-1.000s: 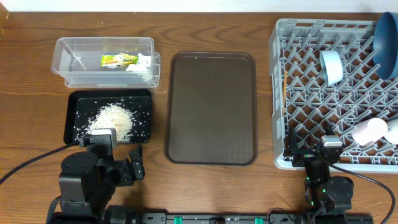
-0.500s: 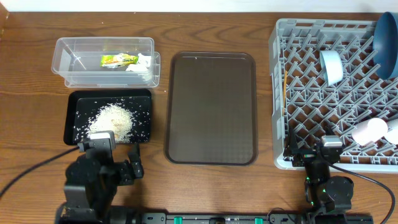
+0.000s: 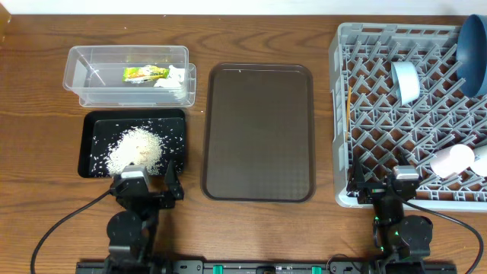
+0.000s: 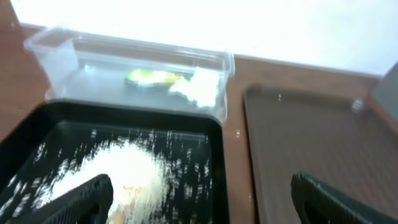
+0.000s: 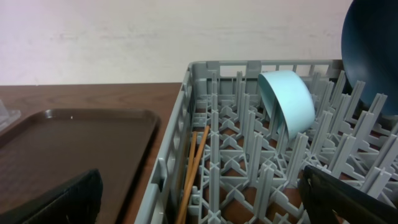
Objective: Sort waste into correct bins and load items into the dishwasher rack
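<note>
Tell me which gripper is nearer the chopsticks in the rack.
Right. The right gripper sits at the rack's near edge, on the side where the chopsticks lie. The left gripper is at the black tray's near edge, left of the brown tray.

Overhead looks down; low wrist views share the brown tray (image 3: 259,129).

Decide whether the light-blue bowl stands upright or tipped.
Tipped: the light-blue bowl rests on edge among pegs of the rack, mouth sideways.
</note>
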{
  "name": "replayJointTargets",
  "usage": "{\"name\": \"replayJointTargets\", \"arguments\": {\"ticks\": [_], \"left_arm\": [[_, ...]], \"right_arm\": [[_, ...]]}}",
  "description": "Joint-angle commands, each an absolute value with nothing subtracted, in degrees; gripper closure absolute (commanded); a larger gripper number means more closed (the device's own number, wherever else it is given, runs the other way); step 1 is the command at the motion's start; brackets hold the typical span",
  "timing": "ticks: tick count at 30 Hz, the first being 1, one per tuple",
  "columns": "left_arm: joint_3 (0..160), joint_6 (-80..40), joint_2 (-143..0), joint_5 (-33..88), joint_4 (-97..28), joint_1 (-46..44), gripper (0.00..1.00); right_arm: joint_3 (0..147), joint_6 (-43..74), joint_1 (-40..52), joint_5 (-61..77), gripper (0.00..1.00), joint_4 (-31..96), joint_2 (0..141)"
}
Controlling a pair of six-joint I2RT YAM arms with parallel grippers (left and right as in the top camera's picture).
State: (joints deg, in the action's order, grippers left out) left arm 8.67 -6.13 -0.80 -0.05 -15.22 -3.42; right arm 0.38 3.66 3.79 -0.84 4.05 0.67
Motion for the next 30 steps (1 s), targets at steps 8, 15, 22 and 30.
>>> {"name": "replayJointTargets", "arguments": {"ticks": [8, 15, 22, 30], "left_arm": [[0.2, -3.7, -0.1, -3.1, -0.7, -3.2, 0.07], [0.2, -2.4, -0.1, -2.0, -4.1, -3.2, 0.07], [0.2, -2.4, -0.2, -2.0, -4.1, -3.2, 0.06], [0.2, -2.4, -0.2, -2.0, -4.1, -3.2, 0.06]], "right_arm": [[0.3, 3.6, 3.7, -0.6, 0.01, 4.3, 0.3], [0.3, 3.6, 3.7, -0.6, 0.01, 4.3, 0.3], [0.3, 3.6, 3.7, -0.6, 0.01, 4.3, 0.3], [0.3, 3.6, 3.7, -0.6, 0.01, 4.3, 0.3]]}}
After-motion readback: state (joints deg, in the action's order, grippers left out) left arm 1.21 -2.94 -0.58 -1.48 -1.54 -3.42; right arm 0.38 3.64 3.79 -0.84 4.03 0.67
